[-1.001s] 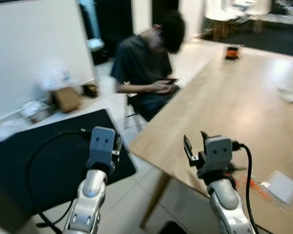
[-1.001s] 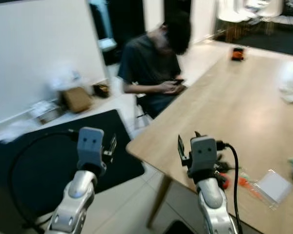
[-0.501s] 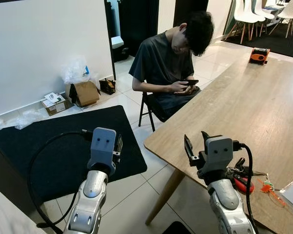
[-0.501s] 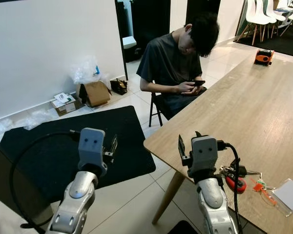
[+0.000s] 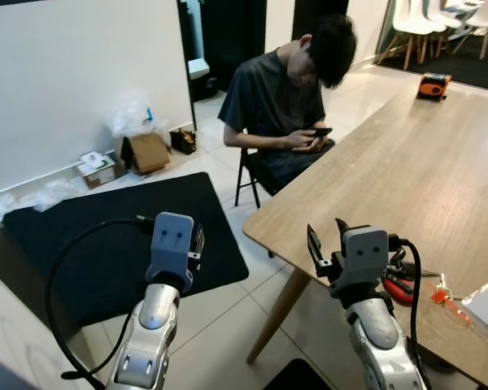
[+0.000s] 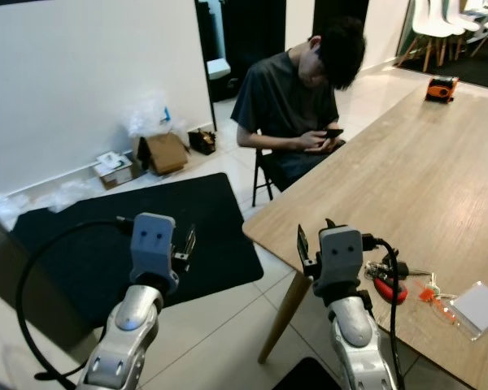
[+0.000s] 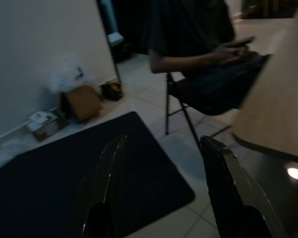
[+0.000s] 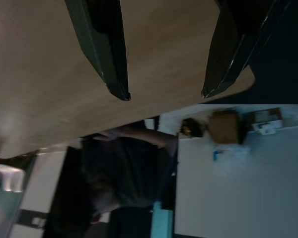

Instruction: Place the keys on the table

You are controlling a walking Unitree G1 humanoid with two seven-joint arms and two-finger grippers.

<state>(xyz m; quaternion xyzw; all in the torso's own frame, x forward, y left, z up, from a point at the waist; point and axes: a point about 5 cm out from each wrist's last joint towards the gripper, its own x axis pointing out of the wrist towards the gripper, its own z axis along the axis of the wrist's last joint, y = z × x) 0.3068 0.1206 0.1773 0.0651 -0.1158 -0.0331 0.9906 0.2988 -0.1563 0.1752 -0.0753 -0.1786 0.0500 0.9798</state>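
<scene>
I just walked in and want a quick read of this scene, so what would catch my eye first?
Probably the person seated on a chair beside the left edge of the long wooden table, head bent over a phone. Next, the keys with a red fob lying near the table's near edge, just behind the right pincer, which is open with nothing in it. The left pincer, also open, is raised over the black mat on the tiled floor.

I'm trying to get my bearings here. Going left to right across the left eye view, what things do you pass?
Cardboard box by the wall → black mat → the robot's left hand → seated person → the robot's right hand → keys on the wooden table → clear card holder.
</scene>
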